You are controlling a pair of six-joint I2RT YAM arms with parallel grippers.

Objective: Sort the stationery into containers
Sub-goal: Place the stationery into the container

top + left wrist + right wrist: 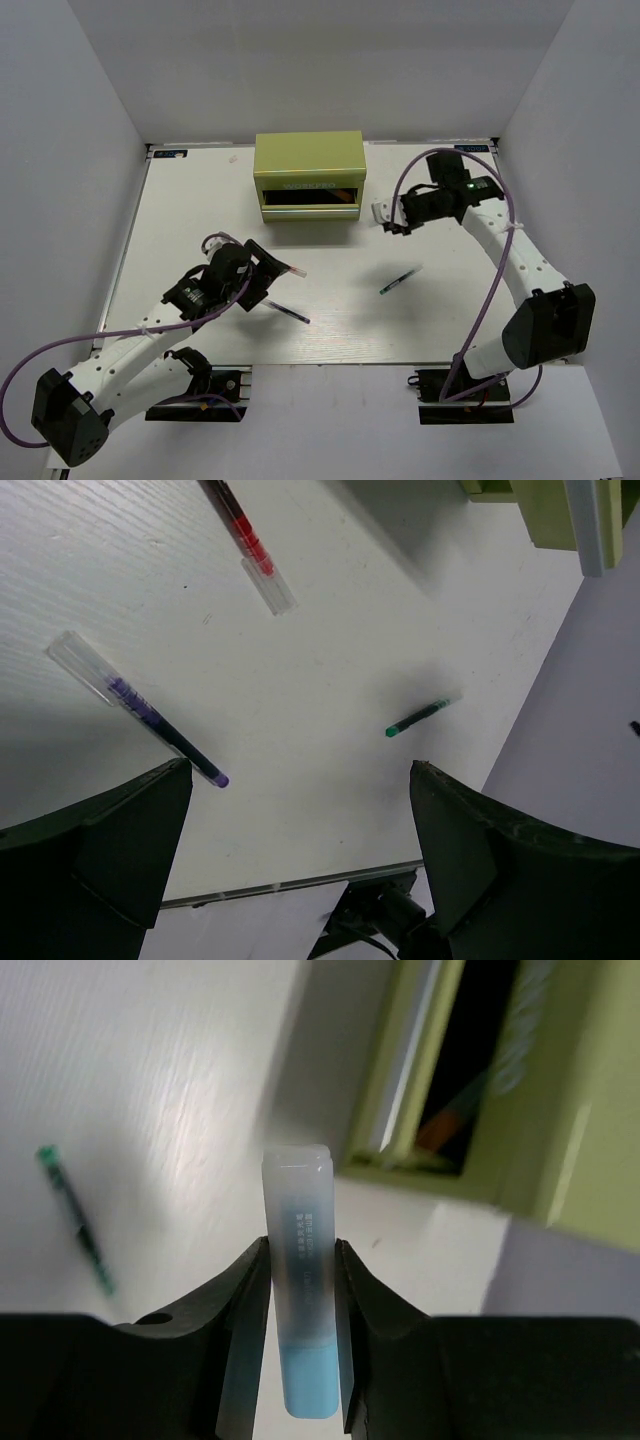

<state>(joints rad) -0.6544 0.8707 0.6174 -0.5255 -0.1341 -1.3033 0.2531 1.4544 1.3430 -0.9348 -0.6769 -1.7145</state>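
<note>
Top external view: the olive-green tool chest (308,175) sits at 12 o'clock on the white counter (190,210). A pale band across its front carries faint lettering that I cannot read from here. Below the band is a dark open slot.

The right claw (385,215) hangs at about 4 o'clock from the chest, just beside its front corner. On the right wrist view it is clamped on the light-blue marker (300,1300), one finger (235,1300) pressed on each side of the barrel. The marker is stubby, with a clear frosted cap end pointing away from the claw and a solid light-blue end nearer the wrist. There is small white print along the barrel, too blurred to read. At 1 o'clock from it the chest's opening shows something orange and something pale inside, both too soft for me to name.

The left claw (300,770) is spread wide with nothing between its fingers (110,850), above the counter at roughly 8 o'clock from centre. Three thin pens lie loose, well apart from the chest:
- The red pen (250,545) has a clear cap and lies at 11 o'clock in the left wrist view.
- The purple pen (150,715) also has a clear cap and lies at 9 o'clock.
- The green pen (420,715) lies at 3 o'clock, alone.
</note>
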